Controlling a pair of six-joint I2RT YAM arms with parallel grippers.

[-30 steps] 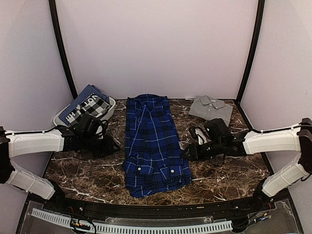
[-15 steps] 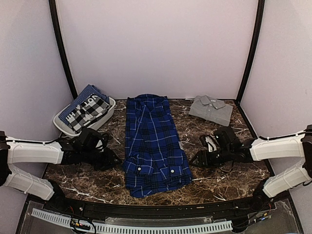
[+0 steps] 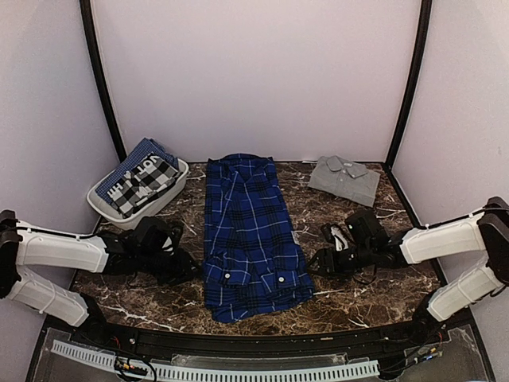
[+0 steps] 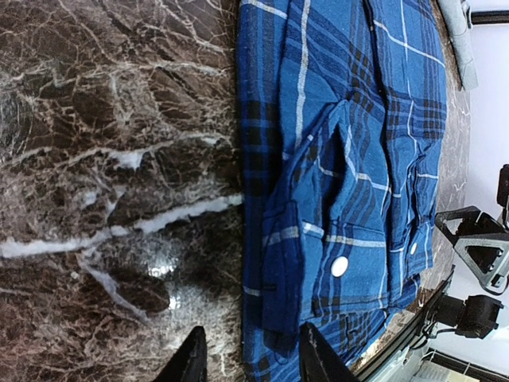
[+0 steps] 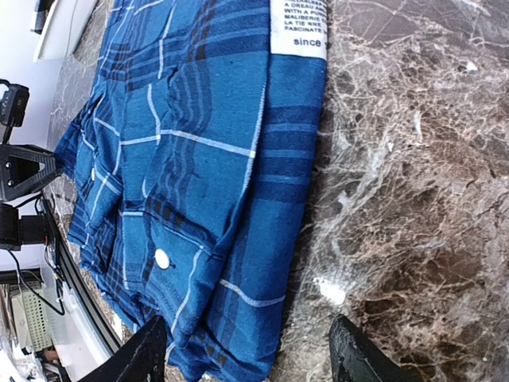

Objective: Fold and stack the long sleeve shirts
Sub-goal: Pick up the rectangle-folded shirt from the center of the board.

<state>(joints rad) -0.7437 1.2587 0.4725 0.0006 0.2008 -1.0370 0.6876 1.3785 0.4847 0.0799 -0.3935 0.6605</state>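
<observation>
The top camera sits high at the near edge and looks down on the whole worktop [image 3: 358, 290]. The left wrist camera is low and close, looking right across the blue plaid shirt [image 4: 350, 159]. The right wrist camera looks left across it. All three see the shirt's near end.

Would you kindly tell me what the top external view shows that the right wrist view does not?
Only the top external view shows the folded grey shirt and the checked clothes in the basket. Only the right wrist view shows the print on the white care label. Both show the blue plaid shirt on the marble table.
</observation>
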